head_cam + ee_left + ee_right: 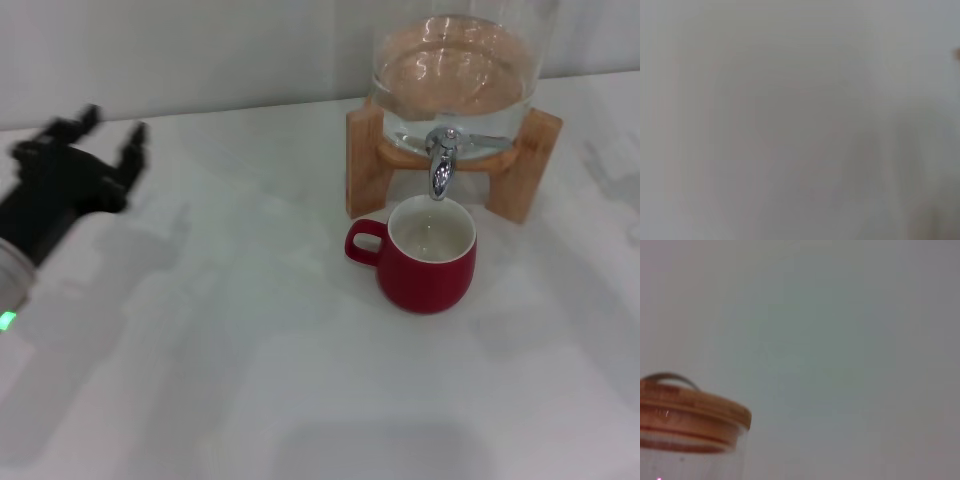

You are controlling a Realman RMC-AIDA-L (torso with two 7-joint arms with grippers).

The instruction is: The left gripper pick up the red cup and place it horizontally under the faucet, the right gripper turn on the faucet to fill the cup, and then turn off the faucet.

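The red cup stands upright on the white table, its white inside showing and its handle pointing toward my left side. It sits directly below the chrome faucet of the glass dispenser. No water stream shows from the spout. Far off at the table's left, my left gripper hangs open with nothing between its fingers, well apart from the cup. The left wrist view shows only a pale blank surface. My right gripper does not show in any view.
The dispenser rests on a wooden stand at the back of the white table. In the right wrist view, the dispenser's wooden lid shows against a plain wall.
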